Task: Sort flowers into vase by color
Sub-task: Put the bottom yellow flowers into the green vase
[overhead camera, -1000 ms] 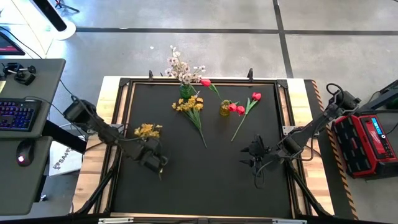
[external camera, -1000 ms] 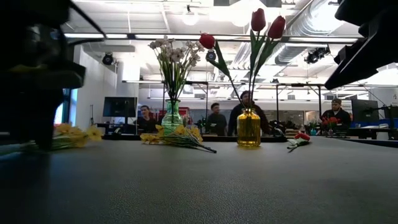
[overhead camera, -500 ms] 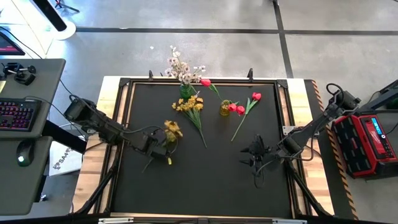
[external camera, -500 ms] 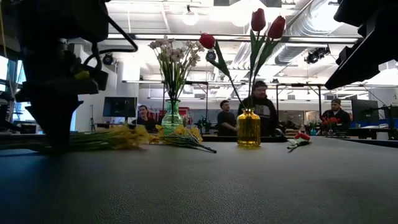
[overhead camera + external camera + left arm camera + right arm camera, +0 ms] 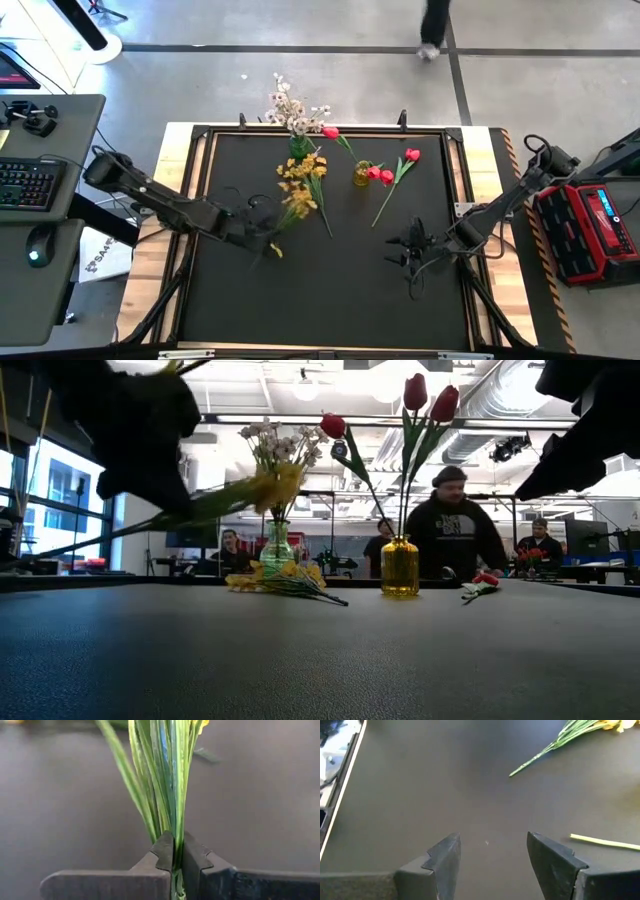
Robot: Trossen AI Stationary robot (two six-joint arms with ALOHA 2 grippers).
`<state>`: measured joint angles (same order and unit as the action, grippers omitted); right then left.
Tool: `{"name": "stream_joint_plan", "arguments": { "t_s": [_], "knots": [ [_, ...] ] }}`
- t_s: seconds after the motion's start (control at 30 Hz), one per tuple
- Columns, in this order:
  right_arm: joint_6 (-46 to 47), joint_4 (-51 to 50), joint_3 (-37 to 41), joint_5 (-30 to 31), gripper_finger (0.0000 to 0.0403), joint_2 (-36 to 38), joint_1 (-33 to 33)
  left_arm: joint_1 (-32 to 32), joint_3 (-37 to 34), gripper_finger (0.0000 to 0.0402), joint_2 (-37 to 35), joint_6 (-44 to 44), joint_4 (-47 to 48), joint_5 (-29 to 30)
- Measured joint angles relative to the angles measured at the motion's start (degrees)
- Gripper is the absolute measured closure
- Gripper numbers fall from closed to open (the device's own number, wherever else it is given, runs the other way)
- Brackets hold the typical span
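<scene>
The yellow daffodil bunch [image 5: 296, 203] is off the bench [image 5: 330, 290], carried by its stems in the left claw [image 5: 175, 857]. That claw is clenched on the bundled green stems low down, which leaves the blooms free at the far end, probably so the stem ends can later be steered into a vase mouth. In the high view the held bunch sits just short of the green vase [image 5: 300, 147], with its blooms pointing toward it.

The green vase, at the far edge of the bench, holds the white blossom sprigs [image 5: 290, 108]. A second yellow bunch [image 5: 305, 170] lies flat on the bench right beside that vase, not yet sorted. To the right of the green vase stands the yellow vase [image 5: 361, 175] with red tulips [image 5: 415, 392] upright in it; one more red tulip [image 5: 410, 156] lies on the bench beyond it.

The right claw [image 5: 490, 855] hovers released and empty, well away from the green vase near the bench's right side, seemingly waiting its turn.
</scene>
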<state>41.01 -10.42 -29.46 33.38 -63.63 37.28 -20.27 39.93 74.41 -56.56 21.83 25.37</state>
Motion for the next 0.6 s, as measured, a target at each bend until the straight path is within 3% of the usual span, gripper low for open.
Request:
{"name": "stream_joint_plan", "arguments": {
  "t_s": [0.17, 0.37, 0.43, 0.6],
  "knots": [
    [1.2, 2.7, 1.3, 0.7, 0.0192, -1.6, 0.0, 3.1, -14.2, 0.0401, -5.1, 8.6, -32.4, -8.2],
    [1.2, 6.5, 1.6, 0.2, 0.0192, -4.6, 0.0, 5.5, -28.9, 0.0401, -5.8, 26.0, -71.0, -10.1],
    [1.2, 7.9, 1.6, 0.0, 0.0192, -5.4, 0.0, 5.7, -30.8, 0.0401, -5.9, 32.9, -76.4, -10.1],
    [1.2, 10.7, 1.6, 0.3, 0.0192, -6.7, 0.0, 6.1, -29.2, 0.0401, -5.8, 45.6, -77.0, -9.7]
  ]
}}
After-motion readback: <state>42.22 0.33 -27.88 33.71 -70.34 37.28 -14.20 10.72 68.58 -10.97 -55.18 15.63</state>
